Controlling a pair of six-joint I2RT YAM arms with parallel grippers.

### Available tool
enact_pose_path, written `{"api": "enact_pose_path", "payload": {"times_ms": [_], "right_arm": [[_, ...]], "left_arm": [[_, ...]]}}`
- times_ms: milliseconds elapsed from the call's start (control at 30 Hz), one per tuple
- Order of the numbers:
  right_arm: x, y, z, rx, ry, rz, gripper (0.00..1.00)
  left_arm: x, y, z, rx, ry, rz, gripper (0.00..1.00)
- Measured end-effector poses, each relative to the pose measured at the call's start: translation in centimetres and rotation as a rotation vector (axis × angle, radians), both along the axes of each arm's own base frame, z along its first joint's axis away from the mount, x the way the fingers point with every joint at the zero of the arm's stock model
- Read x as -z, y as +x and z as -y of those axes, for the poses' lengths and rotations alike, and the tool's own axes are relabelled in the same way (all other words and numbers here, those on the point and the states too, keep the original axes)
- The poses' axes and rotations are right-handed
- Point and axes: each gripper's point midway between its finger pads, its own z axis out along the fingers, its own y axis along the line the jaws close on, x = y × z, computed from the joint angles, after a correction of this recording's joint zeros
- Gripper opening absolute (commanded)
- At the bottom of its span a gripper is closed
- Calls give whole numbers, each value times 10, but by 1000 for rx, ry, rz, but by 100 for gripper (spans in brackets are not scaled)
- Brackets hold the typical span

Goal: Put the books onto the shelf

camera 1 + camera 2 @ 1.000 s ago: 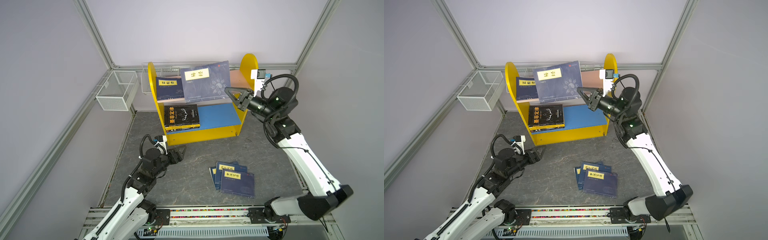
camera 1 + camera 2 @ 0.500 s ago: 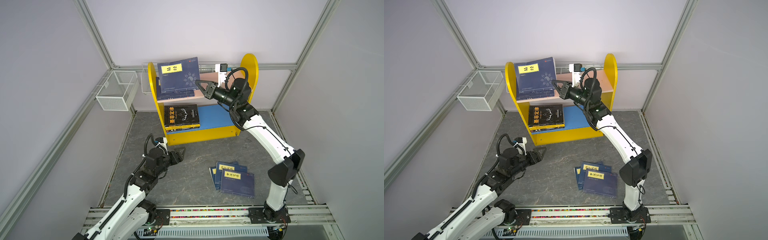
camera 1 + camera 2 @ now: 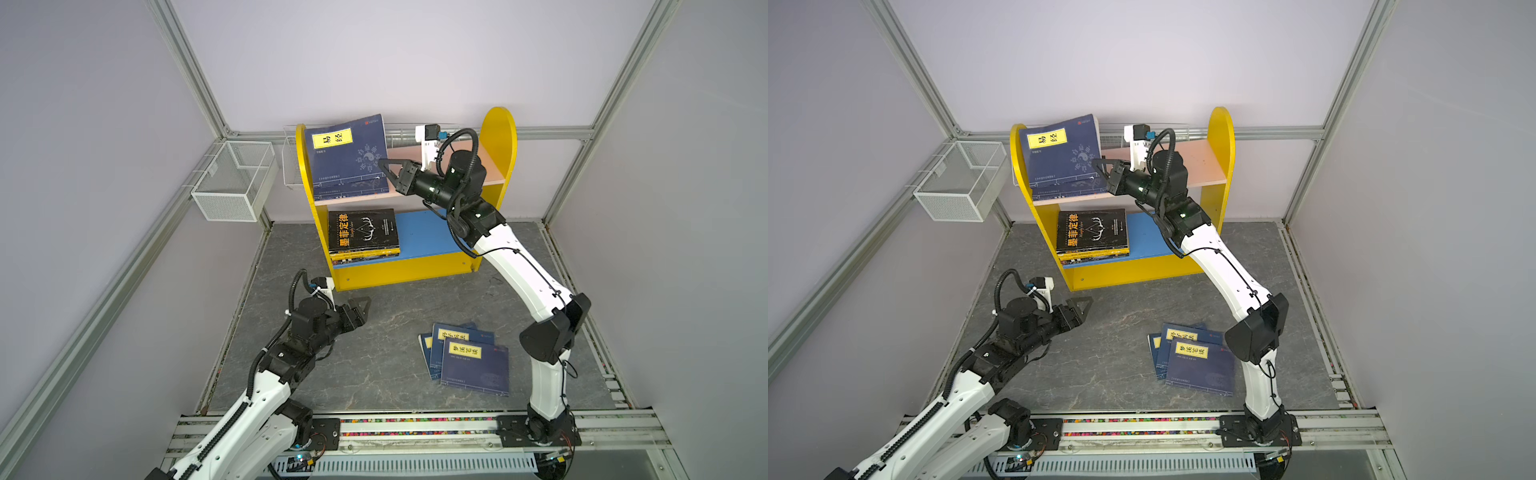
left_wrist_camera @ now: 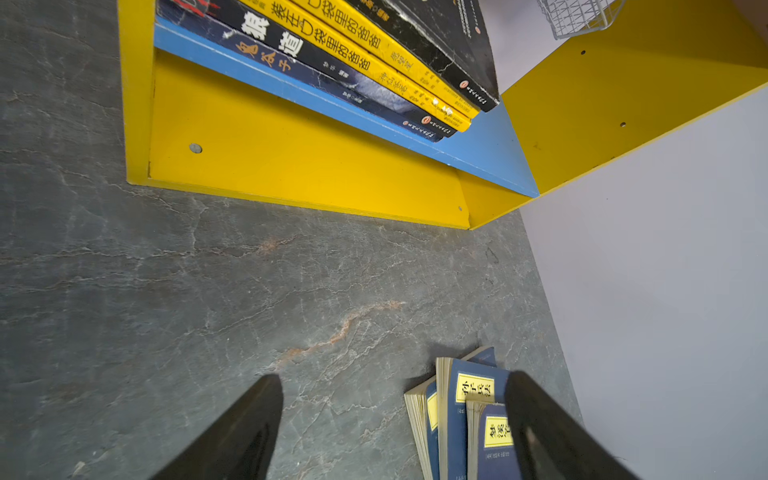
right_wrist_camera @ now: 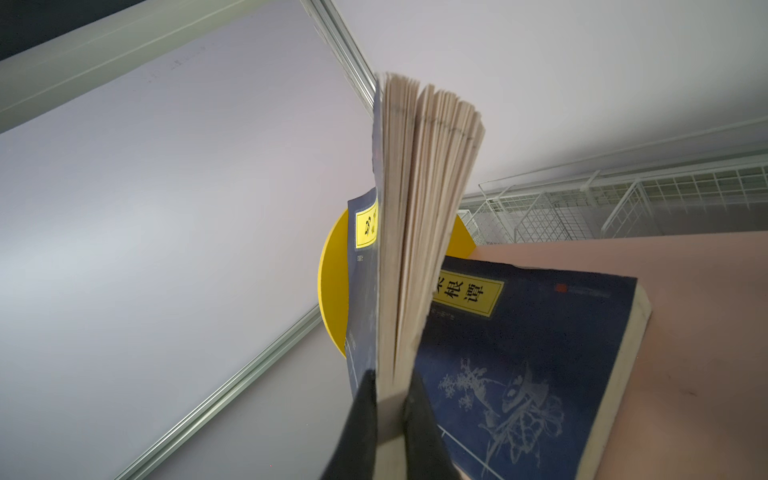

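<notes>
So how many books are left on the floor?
3 visible, overlapping in one pile on the floor: top book, middle book, left book. A fourth may hide beneath.

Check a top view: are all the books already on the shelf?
No, a pile of navy books lies on the tabletop before the shelf.

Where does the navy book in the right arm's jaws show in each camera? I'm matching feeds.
Top view: navy book raised at the left end of the pink upper board, right gripper shut on its right edge.
Top view: same spot, upper centre-left.
Left wrist: not in it.
Right wrist: centre, edge-on, pages fanned.
Shared landmark: the yellow side panel behind it, in both top views and the right wrist view.
</notes>
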Motion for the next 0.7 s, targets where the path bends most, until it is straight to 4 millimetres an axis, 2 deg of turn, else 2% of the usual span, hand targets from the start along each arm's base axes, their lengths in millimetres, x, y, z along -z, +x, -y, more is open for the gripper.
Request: {"api": "enact_pose_path", "payload": {"times_ms": [167, 367, 467, 600, 700], "right_arm": [[16, 8, -7, 4, -22, -39, 7], [16, 13, -9, -1, -19, -48, 10], [16, 14, -10, -1, -20, -53, 20], [20, 15, -13, 1, -34, -53, 44], [29, 18, -15, 21, -71, -61, 55]], "left_arm": [[-4, -3, -1, 0, -7, 12, 85], [-2, -5, -3, -1, -9, 10, 86], [4, -6, -3, -5, -9, -7, 86], [9, -7, -4, -7, -9, -19, 86], [8, -7, -4, -9, -12, -20, 87]]}}
